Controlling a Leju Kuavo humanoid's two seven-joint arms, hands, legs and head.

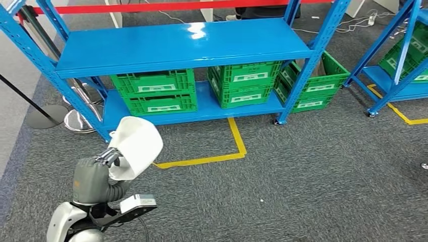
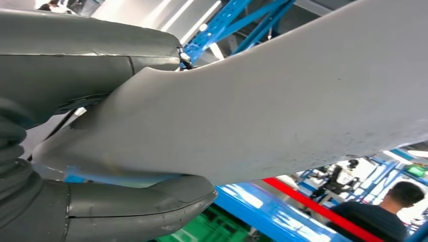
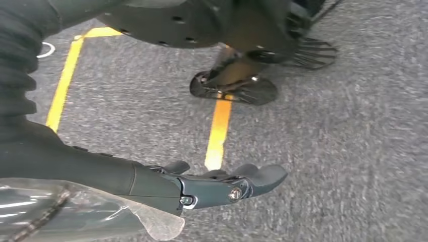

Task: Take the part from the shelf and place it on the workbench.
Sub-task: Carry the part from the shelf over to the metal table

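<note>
My left hand (image 1: 96, 176) grips a white curved part (image 1: 135, 146) at the lower left of the head view, in front of the blue shelf (image 1: 181, 45). Up close in the left wrist view, the white part (image 2: 282, 106) sits clamped between the grey thumb and fingers (image 2: 131, 212). My right hand (image 3: 202, 186) hangs over the grey carpet, its dark fingers stretched out and holding nothing.
Green crates (image 1: 156, 91) stand on the shelf's lower level. Yellow floor tape (image 1: 237, 146) marks the carpet before it. A second blue rack (image 1: 398, 65) stands at the right. Stanchion bases (image 1: 75, 118) sit at the left, and a red barrier runs behind the shelf. A person (image 2: 383, 212) sits beyond.
</note>
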